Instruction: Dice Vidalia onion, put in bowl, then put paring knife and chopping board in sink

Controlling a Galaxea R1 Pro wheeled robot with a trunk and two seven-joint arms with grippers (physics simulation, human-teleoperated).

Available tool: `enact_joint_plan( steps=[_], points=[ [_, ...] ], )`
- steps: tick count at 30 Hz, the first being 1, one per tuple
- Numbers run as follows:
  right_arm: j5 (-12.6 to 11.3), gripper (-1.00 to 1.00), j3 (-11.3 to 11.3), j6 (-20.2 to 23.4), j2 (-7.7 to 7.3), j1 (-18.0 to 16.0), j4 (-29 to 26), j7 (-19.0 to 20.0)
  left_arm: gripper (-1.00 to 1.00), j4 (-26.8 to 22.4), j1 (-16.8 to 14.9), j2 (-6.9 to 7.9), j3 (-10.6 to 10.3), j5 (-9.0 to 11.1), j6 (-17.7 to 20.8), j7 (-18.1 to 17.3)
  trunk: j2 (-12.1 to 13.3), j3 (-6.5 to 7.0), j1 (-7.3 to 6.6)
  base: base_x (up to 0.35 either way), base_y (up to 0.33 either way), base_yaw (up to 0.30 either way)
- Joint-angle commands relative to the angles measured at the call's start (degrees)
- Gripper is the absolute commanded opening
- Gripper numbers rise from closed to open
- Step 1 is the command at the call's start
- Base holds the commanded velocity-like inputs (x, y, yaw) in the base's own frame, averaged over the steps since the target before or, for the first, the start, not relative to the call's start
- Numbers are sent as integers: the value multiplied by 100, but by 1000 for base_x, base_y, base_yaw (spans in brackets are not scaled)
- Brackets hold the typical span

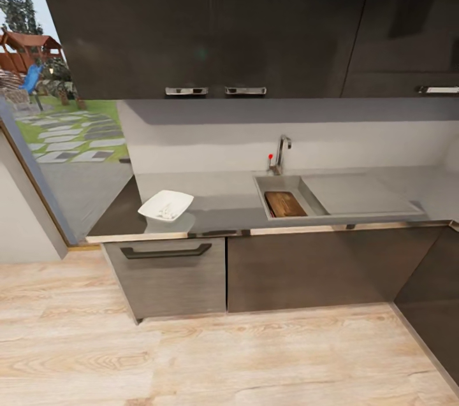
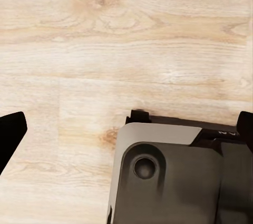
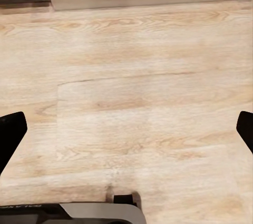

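Both hands spread wide, left hand (image 2: 126, 129), right hand (image 3: 126, 129), empty above wooden floor (image 3: 137, 76).

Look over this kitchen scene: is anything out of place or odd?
Yes: the chopping board lies inside the sink basin rather than on the countertop. The white bowl sits tilted near the counter's front edge, with small pale pieces inside.

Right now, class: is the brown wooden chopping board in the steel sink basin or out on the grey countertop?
In the sink. The brown wooden chopping board lies down inside the steel sink basin, below its rim, under the chrome faucet.
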Motion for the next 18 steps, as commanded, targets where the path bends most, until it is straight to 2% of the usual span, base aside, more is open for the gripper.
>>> enact_joint_plan(
  steps=[1,18],
  points=[
    [-47,100,49,-15,-1,-4,3,-4,100,24,-11,-2,-48,46,-40,3,-12,-3,4,0,0,0],
    [-73,100,7,-17,-7,-3,3,-12,100,24,-11,-2,-48,47,-40,3,-12,152,4,0,0,0]
  ],
)
